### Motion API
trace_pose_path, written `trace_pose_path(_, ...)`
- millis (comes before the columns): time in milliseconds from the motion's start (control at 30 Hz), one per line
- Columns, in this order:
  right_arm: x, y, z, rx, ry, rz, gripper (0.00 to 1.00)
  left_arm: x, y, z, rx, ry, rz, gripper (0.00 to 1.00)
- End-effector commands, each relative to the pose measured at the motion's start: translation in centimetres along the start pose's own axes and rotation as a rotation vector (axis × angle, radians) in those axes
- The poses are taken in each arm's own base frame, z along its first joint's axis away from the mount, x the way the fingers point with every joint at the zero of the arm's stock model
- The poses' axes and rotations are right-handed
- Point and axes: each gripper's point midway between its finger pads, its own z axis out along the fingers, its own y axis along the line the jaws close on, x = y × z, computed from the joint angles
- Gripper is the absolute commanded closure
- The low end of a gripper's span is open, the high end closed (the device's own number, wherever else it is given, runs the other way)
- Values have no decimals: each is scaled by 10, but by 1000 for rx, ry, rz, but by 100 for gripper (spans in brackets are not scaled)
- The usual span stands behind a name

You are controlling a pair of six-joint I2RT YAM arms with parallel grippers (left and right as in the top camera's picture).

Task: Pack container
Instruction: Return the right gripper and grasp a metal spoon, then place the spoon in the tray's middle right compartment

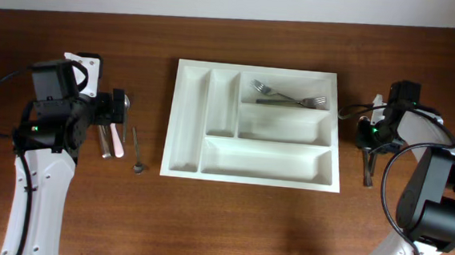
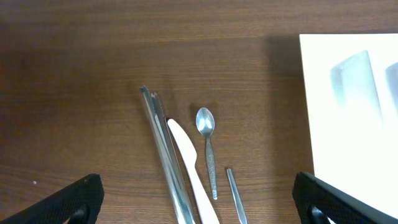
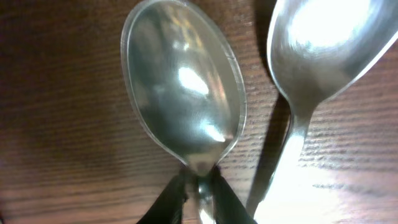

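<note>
Arms stand on either side of the tray (image 1: 182,116), which lies flat in the middle of the dark wooden table (image 1: 229,224). My left arm rises on the tray's left and bends forward, wrist pointing down over a row of cutlery. My right arm curls in from the tray's right, wrist low over the wood.

The tray is smooth white plastic, rectangular, with two narrow upright compartments and three long ones. Two metal forks (image 1: 286,97) lie crossed in its far long compartment.

My left gripper (image 2: 199,198) is spread wide and touches nothing. Below it, left of the tray, lie a long steel utensil (image 2: 160,143), a white plastic knife (image 2: 186,158), a small teaspoon (image 2: 207,140) and a thin metal handle (image 2: 235,194), close together.

My right gripper (image 3: 199,186) is pinched tight on the neck of a glossy spoon (image 3: 183,93) with a rounded, mirror-bright bowl. A second spoon (image 3: 323,43) lies just beside it.
</note>
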Motion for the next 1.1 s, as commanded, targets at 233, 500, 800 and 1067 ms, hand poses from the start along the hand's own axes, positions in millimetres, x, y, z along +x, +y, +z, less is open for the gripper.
trace_pose_path(233,13,-11,6,71,74,-9,96,-8,3,-4,-10,-19,10,1)
trace_pose_path(500,-33,-6,-75,78,-41,-21,96,-8,3,-4,-10,-19,10,1)
trace_pose_path(800,-63,154,-206,-202,-324,-693,96,-8,3,-4,-10,-19,10,1)
trace_pose_path(1067,29,243,-172,-307,-166,-1685,96,-8,3,-4,-10,-19,10,1)
